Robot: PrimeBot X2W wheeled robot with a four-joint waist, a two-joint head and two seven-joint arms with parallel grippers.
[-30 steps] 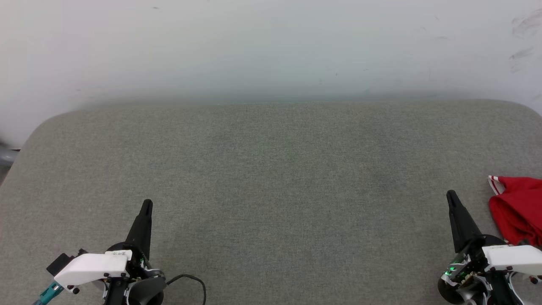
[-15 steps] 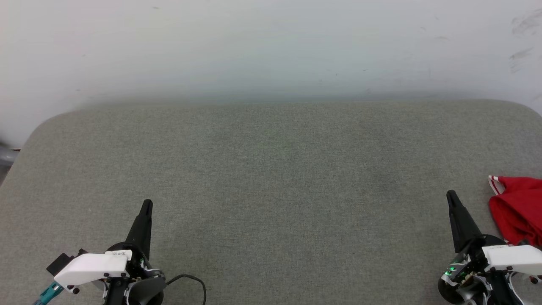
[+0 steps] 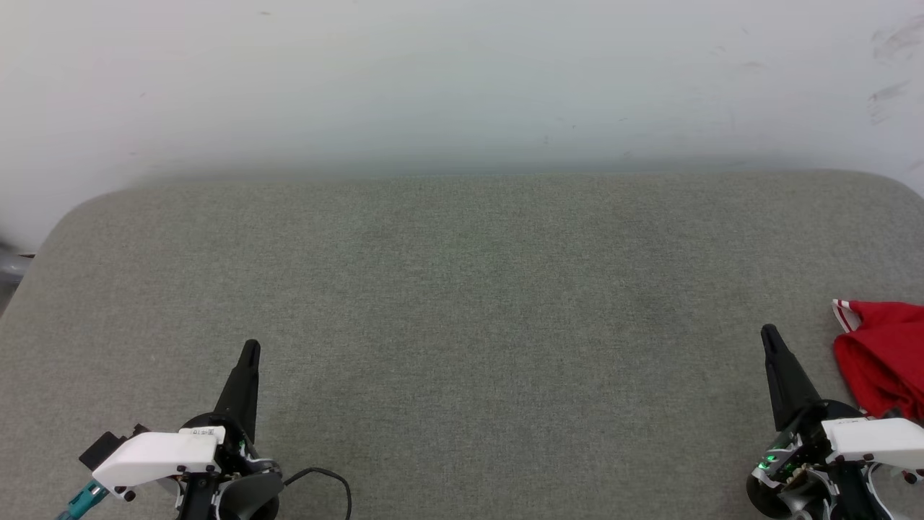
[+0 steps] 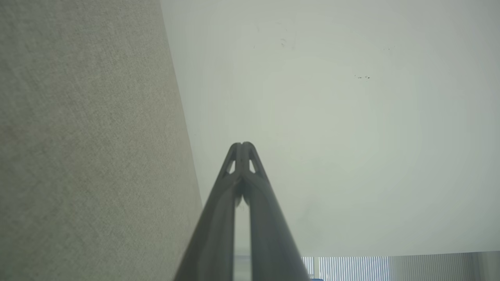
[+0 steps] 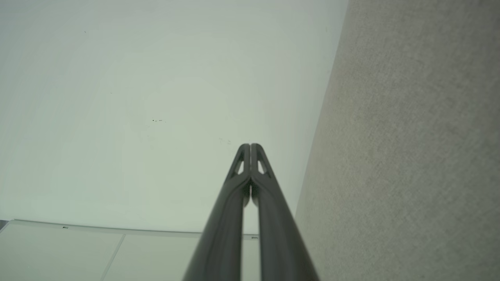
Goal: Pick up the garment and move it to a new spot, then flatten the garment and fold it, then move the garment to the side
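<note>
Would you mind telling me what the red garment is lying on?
The red garment lies bunched on the grey fabric surface, beside the right gripper. Whatever sits under its folds is covered.

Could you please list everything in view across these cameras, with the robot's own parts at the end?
Crumpled red fabric garment with red-and-white striped trim: one, red, on the surface at the head view's right edge, partly cut off.
Grey-green woven padded surface: one, grey-green, spanning the head view below the wall.
Plain wall: one, off-white, behind the surface.
Thin black cable: one, black, looping beside the left wrist.
Left hand: one, dark fingers, lower left, shut, holding nothing.
Right hand: one, dark fingers, lower right beside the garment, shut, holding nothing.
</note>
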